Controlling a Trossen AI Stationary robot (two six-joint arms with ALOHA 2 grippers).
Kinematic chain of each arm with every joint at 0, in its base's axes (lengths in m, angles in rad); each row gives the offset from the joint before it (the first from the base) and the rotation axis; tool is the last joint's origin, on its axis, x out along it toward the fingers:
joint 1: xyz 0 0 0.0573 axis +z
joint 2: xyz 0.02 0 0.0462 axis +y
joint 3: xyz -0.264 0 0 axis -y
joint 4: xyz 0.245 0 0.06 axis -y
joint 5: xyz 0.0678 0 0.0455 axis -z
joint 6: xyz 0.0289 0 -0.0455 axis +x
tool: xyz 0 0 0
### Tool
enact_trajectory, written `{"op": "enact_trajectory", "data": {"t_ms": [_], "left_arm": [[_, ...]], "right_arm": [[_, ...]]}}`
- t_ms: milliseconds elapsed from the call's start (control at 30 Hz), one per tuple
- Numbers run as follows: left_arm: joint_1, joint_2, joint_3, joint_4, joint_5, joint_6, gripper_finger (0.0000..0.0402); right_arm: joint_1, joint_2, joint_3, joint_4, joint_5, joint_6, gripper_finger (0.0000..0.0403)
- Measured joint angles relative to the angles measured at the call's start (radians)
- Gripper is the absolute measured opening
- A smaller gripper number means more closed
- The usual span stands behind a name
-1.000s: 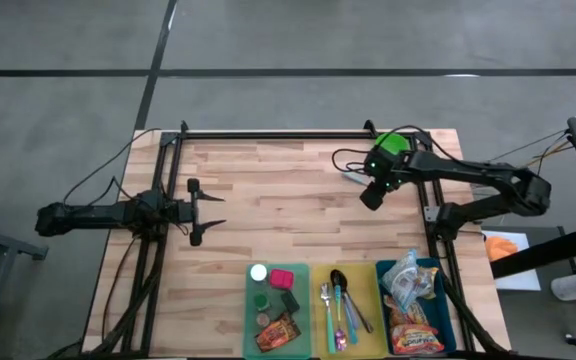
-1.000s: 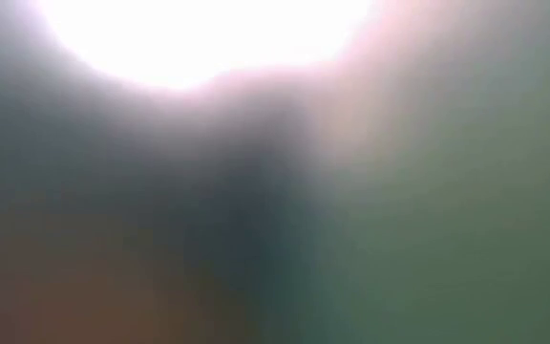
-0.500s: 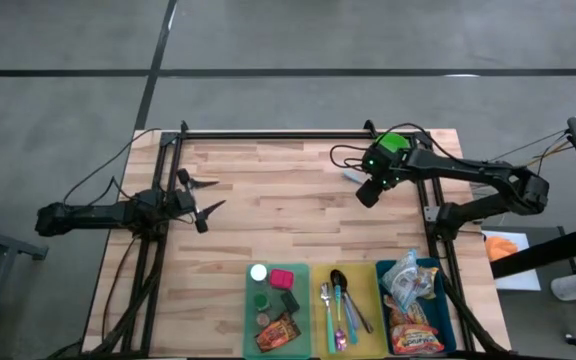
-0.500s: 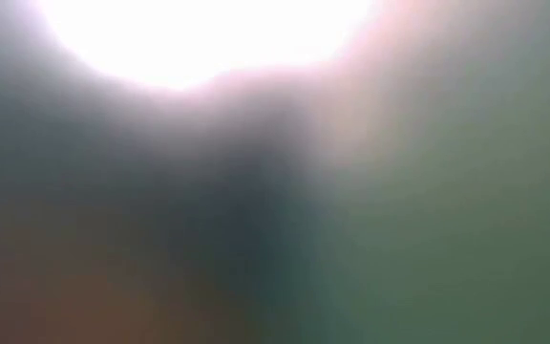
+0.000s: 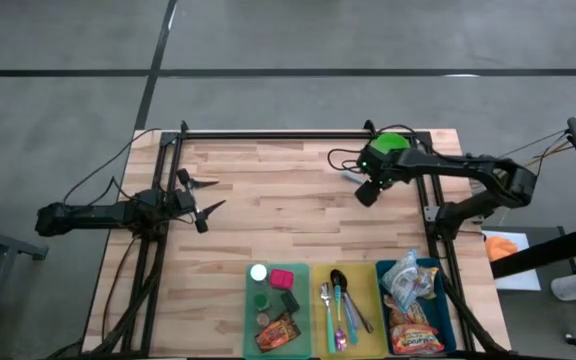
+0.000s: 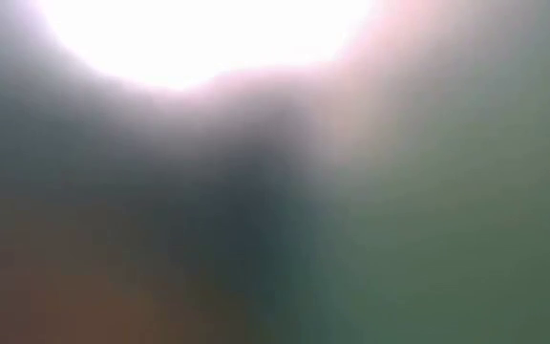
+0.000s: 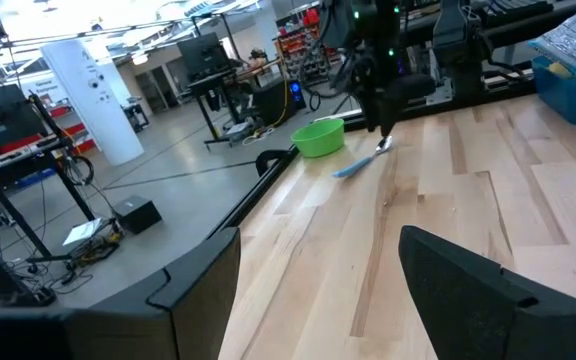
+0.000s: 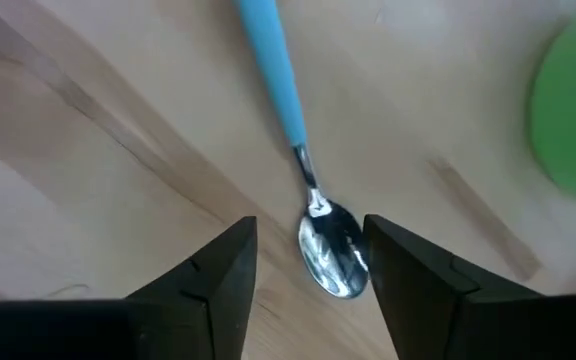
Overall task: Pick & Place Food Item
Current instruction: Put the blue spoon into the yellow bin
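The blue-handled spoon [image 8: 303,175] lies flat on the table [image 5: 268,215] just beside the green bowl [image 5: 392,143]. The right gripper [image 8: 308,265] straddles its metal bowl end, fingers parted, gripping nothing. Stiff, light, probably slippery (the handle looks easier to grip). Its handle points away from the gripper.

A spoon [image 8: 303,165] with a light blue handle and a shiny metal bowl lies flat on the wooden counter [image 5: 278,220]. In the right wrist view its handle runs from the top centre of the frame down to the bowl at lower centre. In the high view the spoon [image 5: 351,176] shows as a small pale streak in the upper right part of the counter, beside a green bowl [image 5: 392,143] that sits upright near the counter's far edge.
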Motion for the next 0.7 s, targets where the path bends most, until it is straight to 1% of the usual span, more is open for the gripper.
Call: {"op": "enact_trajectory", "data": {"t_ms": [100, 233, 467, 700], "left_arm": [[0.000, 0.000, 0.000, 0.000, 0.000, 0.000, 0.0275], [0.000, 0.000, 0.000, 0.000, 0.000, 0.000, 0.0275], [0.000, 0.000, 0.000, 0.000, 0.000, -0.003, 0.0275], [0.000, 0.000, 0.000, 0.000, 0.000, -0.003, 0.0275]], "right_arm": [[0.000, 0.043, 0.000, 0.010, 0.003, 0.000, 0.0183], [-0.001, 0.085, 0.002, 0.024, 0.041, -0.043, 0.0183], [-0.013, 0.121, 0.050, 0.033, 0.043, -0.099, 0.0183], [-0.051, 0.154, 0.061, 0.034, -0.012, -0.159, 0.0183]]}}
